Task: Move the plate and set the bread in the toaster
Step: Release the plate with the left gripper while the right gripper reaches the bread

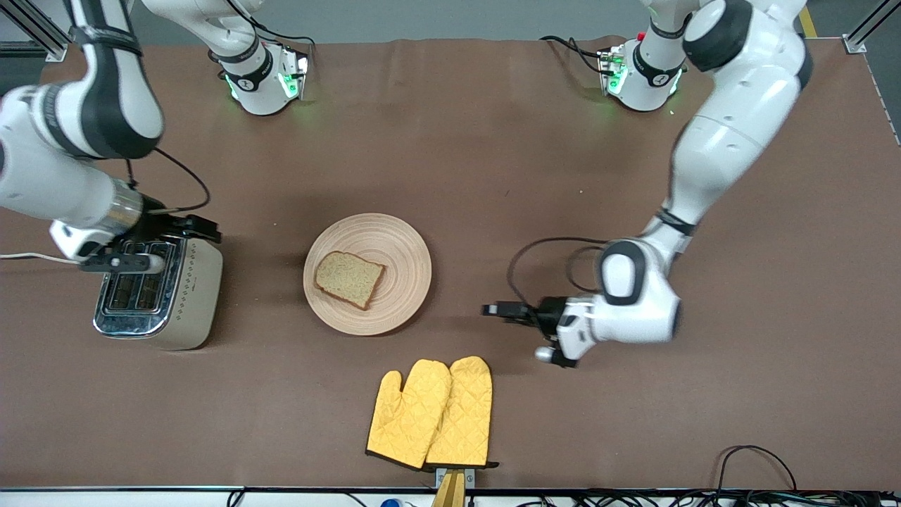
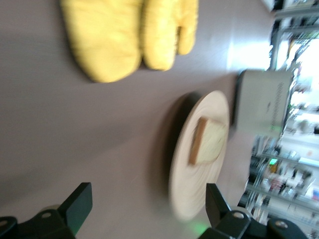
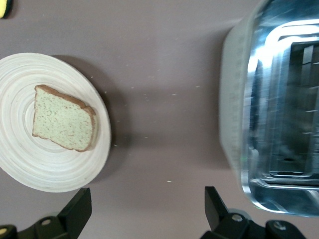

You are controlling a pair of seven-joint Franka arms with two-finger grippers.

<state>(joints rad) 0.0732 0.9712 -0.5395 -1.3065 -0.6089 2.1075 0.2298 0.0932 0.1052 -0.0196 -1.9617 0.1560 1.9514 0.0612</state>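
Observation:
The light-wood plate lies mid-table with the slice of brown bread on it. The beige toaster with a chrome top stands toward the right arm's end, its slots empty. My right gripper is open and empty, just above the toaster's edge farther from the front camera; its wrist view shows bare table between the plate, the bread and the toaster. My left gripper is open and empty, low over the table beside the plate, pointing at it. Its view shows the plate, the bread and the toaster.
A pair of yellow oven mitts lies nearer to the front camera than the plate, also in the left wrist view. The toaster's white cord runs off the table's end. A brown mat covers the table.

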